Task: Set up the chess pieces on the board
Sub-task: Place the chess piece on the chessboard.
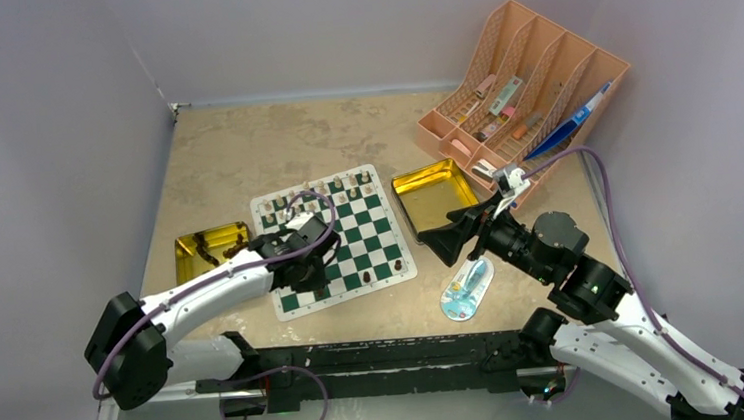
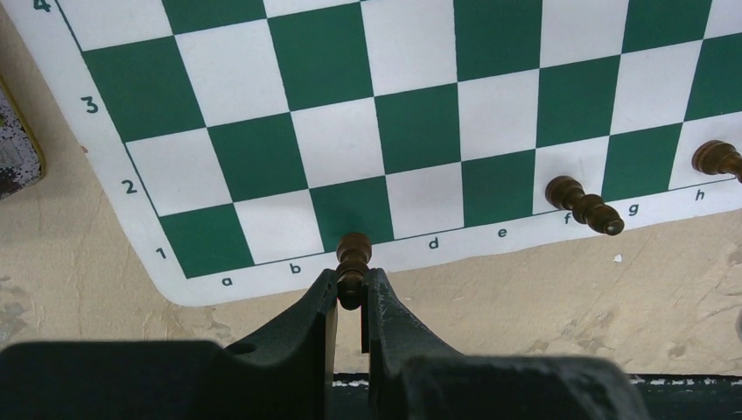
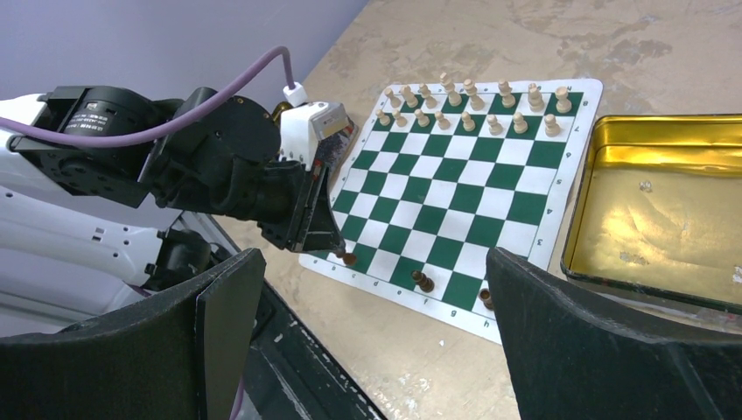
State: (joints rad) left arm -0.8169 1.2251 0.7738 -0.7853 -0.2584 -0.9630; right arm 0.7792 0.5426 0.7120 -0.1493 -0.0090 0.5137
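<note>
Left fingers (image 2: 315, 332) pinch one dark piece (image 2: 353, 262) between their tips. Right fingers (image 3: 210, 341) are spread wide and hold nothing, hanging off the board's right side near the gold tin (image 3: 665, 140).

**Position.** The piece sits at the near edge of the board (image 2: 420, 127), over the green square above the letter c and the white border. I cannot tell whether it touches the mat.

**Axis.** Its long axis runs in line with my fingers and slopes steeply down at the board. The broad, ringed end sticks out past the tips toward the board. It is probably the base, though I cannot be sure. The other end shows between the pads.

**Hazards.**
- The grip takes only one end of a small turned shape, so it may swivel or slip out under the squeeze.
- If the axis is off vertical when I let go, the piece lands on the rim of its base and topples.
- It hangs close to the border line, so a release here may leave it straddling the edge, not in its square.
- Opening unevenly could drag it sideways.
- The thin mat may shift on the table (image 2: 525, 297) if I press down.

Two dark pieces (image 2: 584, 206) on the same row, at f and h, stand well apart from my fingers, so a knock there looks unlikely. The light pieces (image 3: 472, 105) fill the far rows.
</note>
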